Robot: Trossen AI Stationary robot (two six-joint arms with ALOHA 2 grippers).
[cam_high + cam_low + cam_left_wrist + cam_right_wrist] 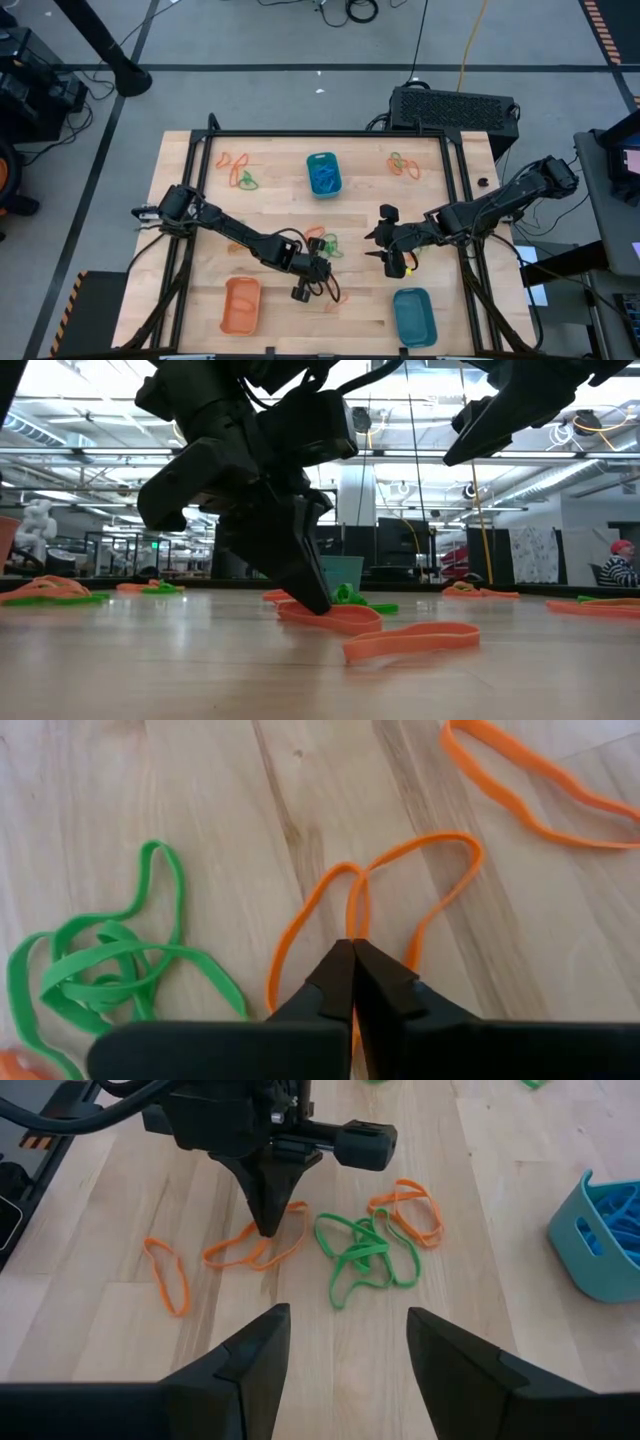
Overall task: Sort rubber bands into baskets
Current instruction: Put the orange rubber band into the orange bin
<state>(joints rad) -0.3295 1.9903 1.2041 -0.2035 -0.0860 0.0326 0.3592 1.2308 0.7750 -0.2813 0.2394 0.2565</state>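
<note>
Left arm pinches an orange band on the bench; the lift to the orange basket comes next.

The fingers of the left gripper (352,952) are pressed fully together, tips down on the wood, and they nip a twisted orange rubber band (400,880) where its strands cross. A green tangle (100,965) lies just beside, and a second orange band (168,1275) is near. The next move, I think, is a straight lift, then a carry to the orange basket (241,304) near the front edge of the bench (200,230), without dragging the green ones. The right gripper (345,1342) hovers nearby with fingers half open and empty. One teal basket (414,316) stands at the front, another teal basket (323,173), holding blue bands, stands farther back.
</note>
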